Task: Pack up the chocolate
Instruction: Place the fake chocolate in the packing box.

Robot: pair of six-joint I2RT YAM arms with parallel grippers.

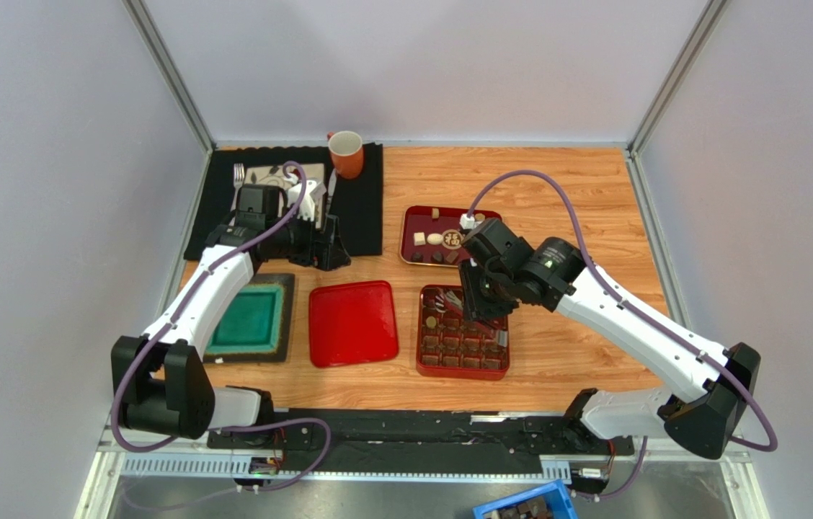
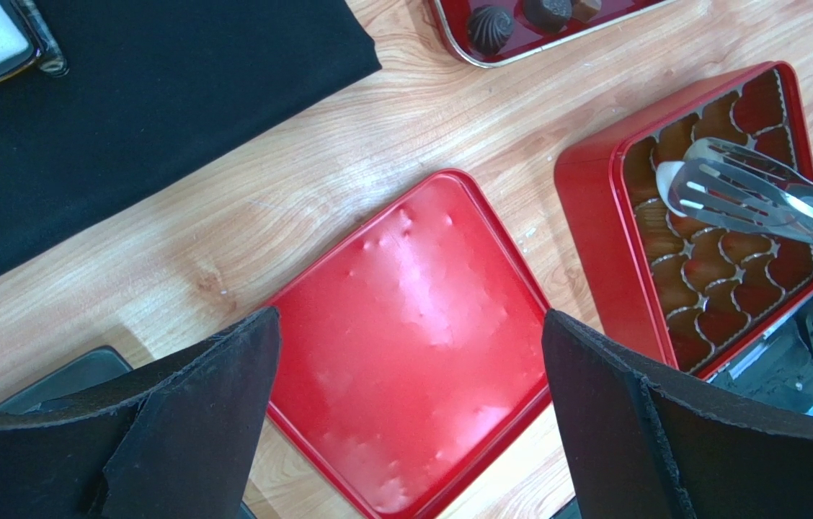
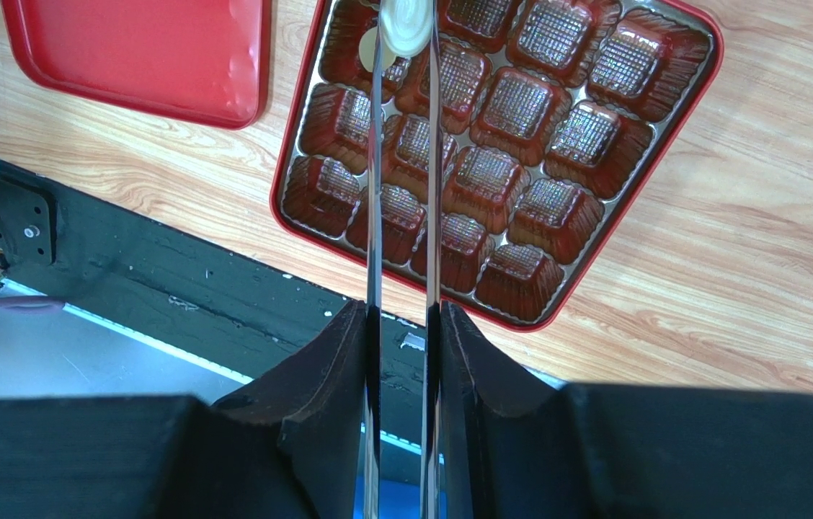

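Several small dark and cream chocolate pieces (image 1: 438, 240) lie on a dark red tray (image 1: 411, 216) at the back, also seen at the top of the left wrist view as chocolate pieces (image 2: 490, 27). My right gripper (image 3: 400, 314) is shut on metal tongs (image 3: 400, 162). The tongs pinch a round white chocolate (image 3: 409, 27) over a compartment near one corner of the red gridded box (image 3: 519, 108). Whether the piece touches the box I cannot tell. My left gripper (image 2: 411, 324) stands open and empty above the flat red lid (image 2: 422, 270).
An orange mug (image 1: 347, 152) and a black cloth (image 1: 362, 205) are at the back left. A green tray in a dark frame (image 1: 248, 319) lies left of the red lid (image 1: 352, 322). The box (image 1: 463, 333) sits near the front edge, right of the lid.
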